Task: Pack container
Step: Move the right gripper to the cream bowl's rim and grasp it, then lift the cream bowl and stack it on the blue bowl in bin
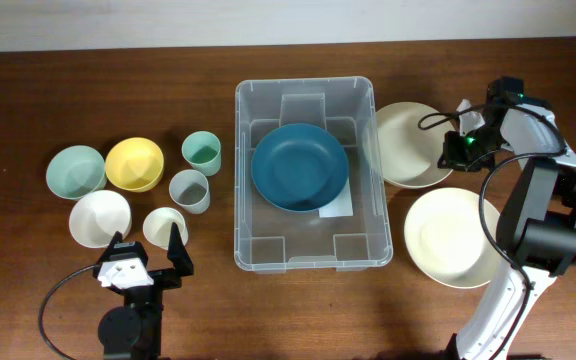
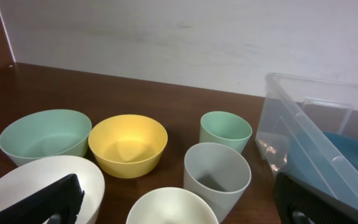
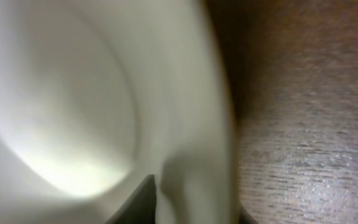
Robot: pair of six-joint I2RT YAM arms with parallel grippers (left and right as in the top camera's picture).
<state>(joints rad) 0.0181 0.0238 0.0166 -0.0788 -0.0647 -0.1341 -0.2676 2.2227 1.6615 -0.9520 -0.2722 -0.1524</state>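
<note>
Plastic, clear and thin-walled: large rectangular container [image 1: 268,235] with rounded corners and a thick rim, sitting in the middle of the dark wooden table [image 1: 68,80], already carrying a dark blue round plate [image 1: 299,166] flat on its floor. Probably light and fairly stiff, though likely to flex along the long walls. Smooth and a little slippery, so best taken by the thick rim, or simply left in place and filled from above. Right gripper [image 1: 446,155] down at the outer edge of a cream round plate [image 1: 403,140] lying just beside the container's right wall. In the blurred wrist view, looks pinched onto that plate's rim, one dark fingertip [image 3: 138,199] pressed against the inner side, firmness of the hold hard to judge. Left gripper [image 1: 148,242] spread to full width, holding nothing, hovering near the table's front edge, just short of a white round bowl [image 1: 100,217] and a cream cup [image 1: 165,226].
</note>
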